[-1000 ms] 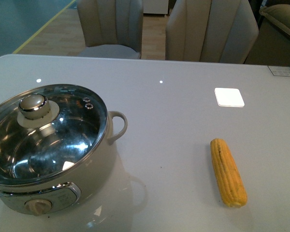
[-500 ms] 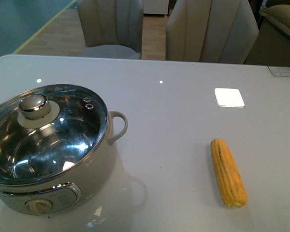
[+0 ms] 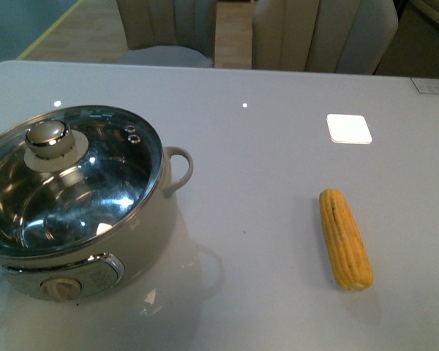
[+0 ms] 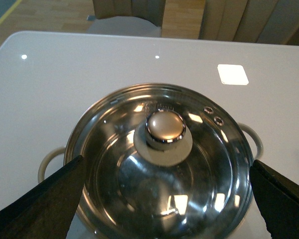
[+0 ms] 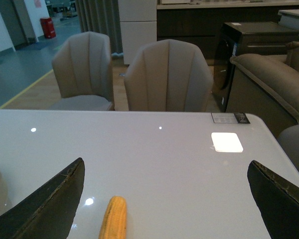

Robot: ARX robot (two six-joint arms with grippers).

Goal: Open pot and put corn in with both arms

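Nearest us, the pot (image 3: 132, 241): a round cream body with a smooth gloss and a pale dial (image 3: 58, 287) on its front panel. The glass lid (image 3: 95, 197) sits shut in its steel rim, with the mirror-bright inside showing through. A polished knob (image 3: 49, 135) tops it, and a loop handle (image 3: 177, 172) sticks out at the side.

The left gripper (image 4: 164, 199) hangs above that lid. Its jaws are spread wide, one either side, and grip nothing.

Well off to the right, the corn (image 3: 344, 239) lies flat on the glossy grey table (image 3: 263, 183), bumpy yellow rows with a dark streak. The right gripper (image 5: 162, 201) looks over it, jaws spread just as wide, not touching it.

My read: nothing is done yet. The lid has to come off, then the corn goes in.

Further back stand padded beige chairs (image 3: 322, 36).
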